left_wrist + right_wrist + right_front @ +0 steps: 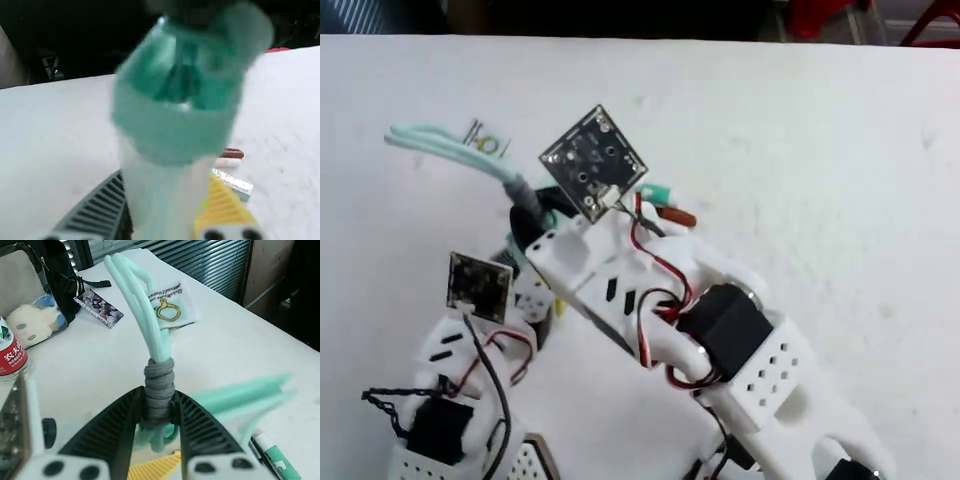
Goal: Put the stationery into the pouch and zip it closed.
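Observation:
The mint-green pouch [175,115] hangs close before the left wrist camera, and my left gripper [160,202] is shut on it between a black finger [95,210] and a yellow finger [222,205]. My right gripper [159,407] is shut on the grey wrap [159,382] of the pouch's mint cord loop [137,305]. From above, the cord [445,142] runs up-left from the right gripper [533,215], with the left gripper [542,300] just below. A green marker [658,193] and a brown pen [677,214] lie on the table beside the right arm.
A paper tag [488,143] lies by the cord's far end. In the right wrist view a bottle [10,355], a plush toy [37,320] and a black bag [55,270] sit near the table's edge. White table [800,150] stretches open to the right.

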Controlling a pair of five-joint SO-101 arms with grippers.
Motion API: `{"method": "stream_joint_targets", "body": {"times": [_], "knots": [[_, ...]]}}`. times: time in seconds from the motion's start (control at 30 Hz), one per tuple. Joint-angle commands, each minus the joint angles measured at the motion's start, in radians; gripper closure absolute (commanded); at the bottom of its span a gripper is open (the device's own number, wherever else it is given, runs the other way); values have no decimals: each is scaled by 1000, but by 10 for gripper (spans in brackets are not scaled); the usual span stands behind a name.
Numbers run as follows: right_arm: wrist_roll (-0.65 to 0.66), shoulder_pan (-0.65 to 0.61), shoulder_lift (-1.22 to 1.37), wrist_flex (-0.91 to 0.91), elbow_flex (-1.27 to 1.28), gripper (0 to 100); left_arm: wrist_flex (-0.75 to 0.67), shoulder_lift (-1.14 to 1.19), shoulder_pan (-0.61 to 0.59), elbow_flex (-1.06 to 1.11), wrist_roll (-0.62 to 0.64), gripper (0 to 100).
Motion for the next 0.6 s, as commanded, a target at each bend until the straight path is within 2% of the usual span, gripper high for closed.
{"method": "stream_joint_targets", "body": {"times": [0.0, 0.07, 0.4, 0.57], "knots": [[2, 1, -10, 1, -8, 982, 157, -13, 7, -143, -71, 967], [2, 16, 1, -4, -8, 982, 203, -13, 7, -163, -71, 963], [2, 177, 176, -189, -14, 982, 206, -13, 5, -141, -77, 977], [2, 206, 205, -248, -14, 982, 203, -13, 5, -126, -77, 977]]}}
